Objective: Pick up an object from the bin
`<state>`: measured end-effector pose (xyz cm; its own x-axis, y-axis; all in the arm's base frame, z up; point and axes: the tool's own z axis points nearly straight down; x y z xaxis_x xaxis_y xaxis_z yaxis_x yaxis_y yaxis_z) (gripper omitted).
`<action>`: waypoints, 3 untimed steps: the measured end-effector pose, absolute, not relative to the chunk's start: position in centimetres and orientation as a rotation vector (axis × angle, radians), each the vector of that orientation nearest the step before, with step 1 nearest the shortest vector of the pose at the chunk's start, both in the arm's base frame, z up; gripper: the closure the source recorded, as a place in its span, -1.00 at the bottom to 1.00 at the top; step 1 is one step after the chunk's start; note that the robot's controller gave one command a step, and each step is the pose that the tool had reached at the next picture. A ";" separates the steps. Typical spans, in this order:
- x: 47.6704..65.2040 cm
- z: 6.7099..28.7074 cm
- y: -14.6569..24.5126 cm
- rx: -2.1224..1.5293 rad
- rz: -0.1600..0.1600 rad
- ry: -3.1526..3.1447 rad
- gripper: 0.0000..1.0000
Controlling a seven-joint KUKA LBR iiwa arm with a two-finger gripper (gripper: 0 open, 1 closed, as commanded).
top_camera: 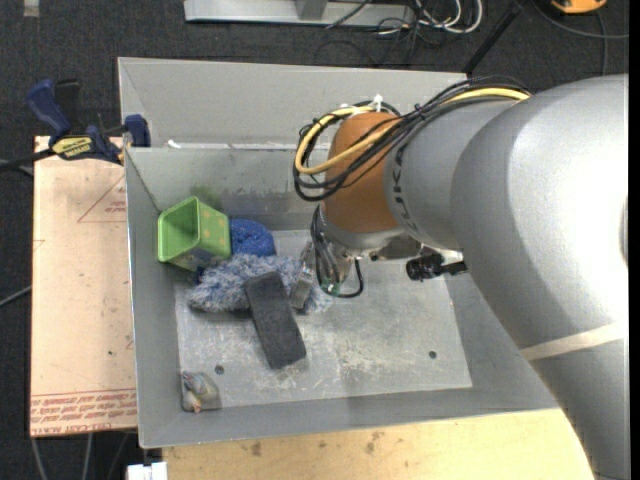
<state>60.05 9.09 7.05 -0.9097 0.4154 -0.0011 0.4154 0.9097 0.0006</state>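
Note:
My gripper [318, 280] reaches down near the middle of the bin, its lower part showing under the orange cover. It stands just right of a dark grey oblong block [274, 318] that lies slanted on the bin floor. A blue-and-white fuzzy cloth [232, 278] lies to the left of the gripper, its right end close to the fingertips. I cannot make out whether anything is between the fingers.
A green square cup [192, 231] lies on its side at the back left, with a blue spongy thing [252, 236] beside it. A small grey-and-tan lump [199, 392] sits in the front left corner. The arm covers the bin's right part.

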 end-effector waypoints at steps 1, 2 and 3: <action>60.0 7.0 9.1 0.667 0.000 3.069 1.00; 60.1 7.0 9.1 0.667 0.000 3.069 1.00; 59.9 7.5 9.1 0.667 -0.002 3.073 1.00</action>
